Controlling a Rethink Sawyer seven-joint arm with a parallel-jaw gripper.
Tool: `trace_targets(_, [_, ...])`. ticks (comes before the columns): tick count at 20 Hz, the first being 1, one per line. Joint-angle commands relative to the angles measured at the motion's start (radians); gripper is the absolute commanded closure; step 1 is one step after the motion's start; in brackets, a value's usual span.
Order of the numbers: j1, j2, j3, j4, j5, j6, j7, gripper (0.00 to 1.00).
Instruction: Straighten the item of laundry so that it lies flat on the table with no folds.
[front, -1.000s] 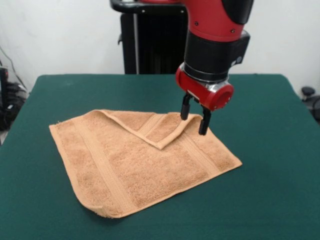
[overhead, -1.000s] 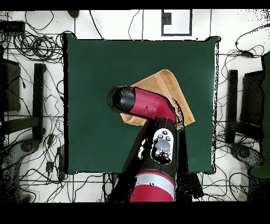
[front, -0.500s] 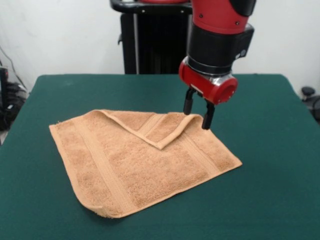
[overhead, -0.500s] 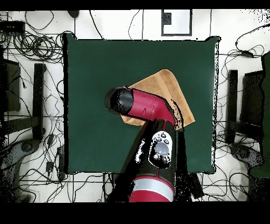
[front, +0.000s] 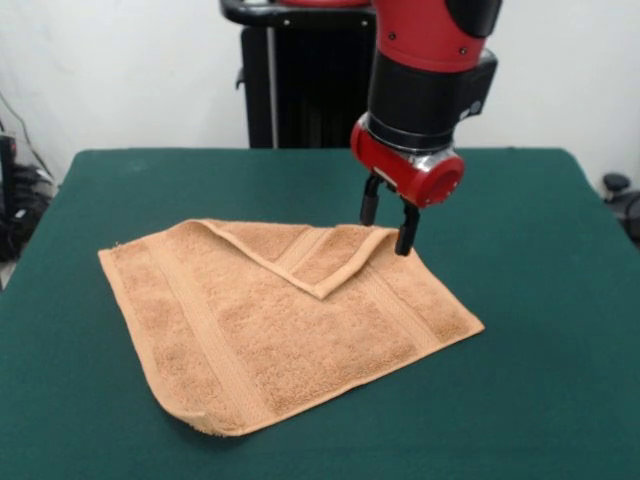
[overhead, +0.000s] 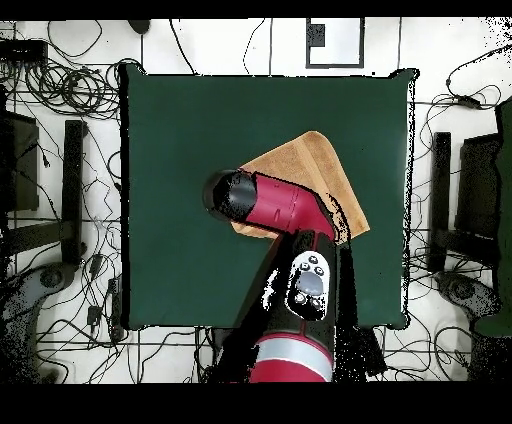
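Front view: the tan-orange towel (front: 285, 325) sits mid-worktop (front: 540, 400), mostly spread out, but its far corner is flipped over onto the rest, making a triangular flap (front: 300, 250) with the band stripe showing. The tool (front: 386, 222) hangs right at the folded edge on the flap's right end, fingers (front: 406, 232) wide apart with nothing between them, one tip on each side of the fold ridge as far as I can tell. So I'd say it's lining up a pinch on that flap, not gripping yet.

Overhead view: the red arm (overhead: 280, 210) covers a good chunk of the towel (overhead: 320, 170), and the tool itself is hidden under it. The uncovered part lies roughly diagonal, well inside the green worktop (overhead: 180, 130).

Next move, I reckon: drop a touch, close on the top layer only, then peel it back away from the towel's middle so the corner lands flat. Grabbing both layers would just drag the whole thing.
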Motion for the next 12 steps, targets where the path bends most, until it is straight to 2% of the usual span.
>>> trace_targets(1, [-0.034, 0.033, 0.074, 0.113, -0.014, 0.024, 0.058, 0.00])
trace_targets(6, [-0.062, 0.020, 0.097, 0.152, -0.023, -0.013, 0.034, 0.00])
trace_targets(12, [-0.099, 0.024, 0.094, 0.121, -0.061, 0.001, -0.020, 0.00])
